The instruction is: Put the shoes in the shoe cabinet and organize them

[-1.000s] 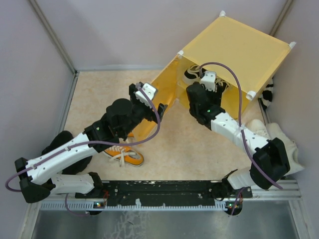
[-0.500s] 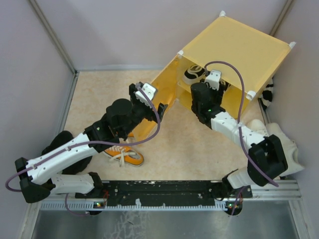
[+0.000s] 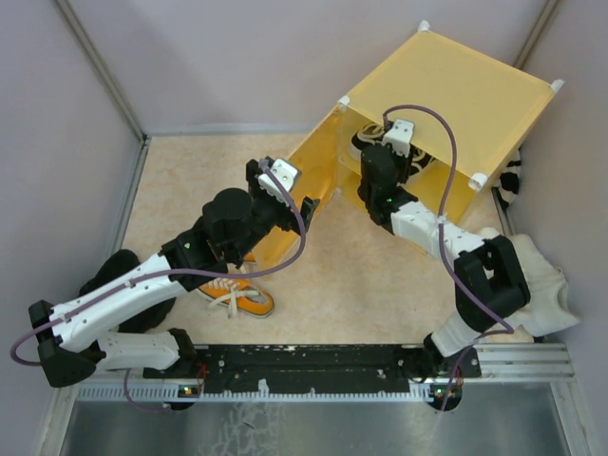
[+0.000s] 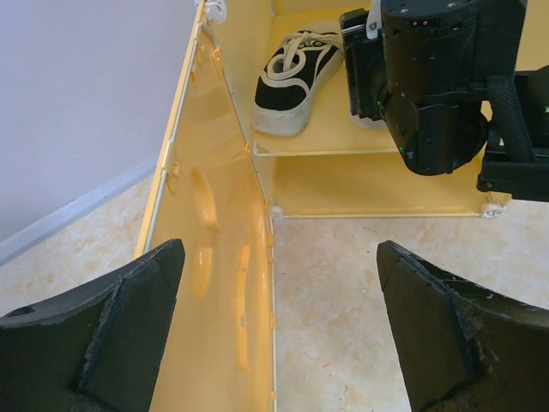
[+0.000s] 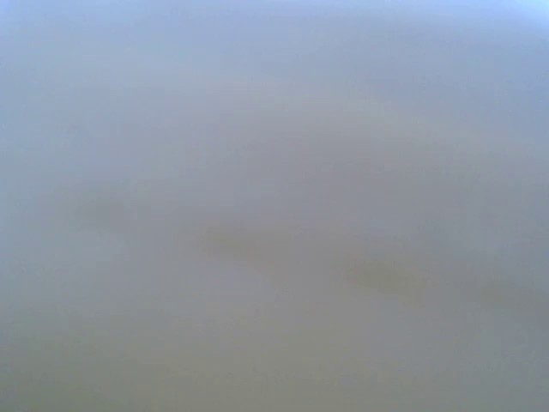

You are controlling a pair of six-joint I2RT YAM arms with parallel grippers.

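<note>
The yellow shoe cabinet (image 3: pixel 465 95) stands at the back right with its door (image 4: pixel 214 257) swung open. My left gripper (image 3: pixel 283 195) is open, its jaws (image 4: pixel 279 249) wide apart on either side of the door's free edge. One black-and-white shoe (image 4: pixel 296 73) lies on the inner shelf (image 4: pixel 343 142). My right arm's wrist (image 3: pixel 388 166) reaches into the upper compartment beside that shoe. Its gripper is hidden there, and the right wrist view is a grey blur. An orange shoe (image 3: pixel 237 296) lies on the floor under my left arm.
Off-white shoes (image 3: pixel 546 285) lie at the right wall behind my right arm. A black-and-white shoe (image 3: pixel 511 180) sits between the cabinet and the right wall. A dark object (image 3: pixel 119 271) lies under my left arm. Walls close in on three sides.
My right arm has pushed further up and left into the cabinet's upper compartment. My left arm and the door have not moved.
</note>
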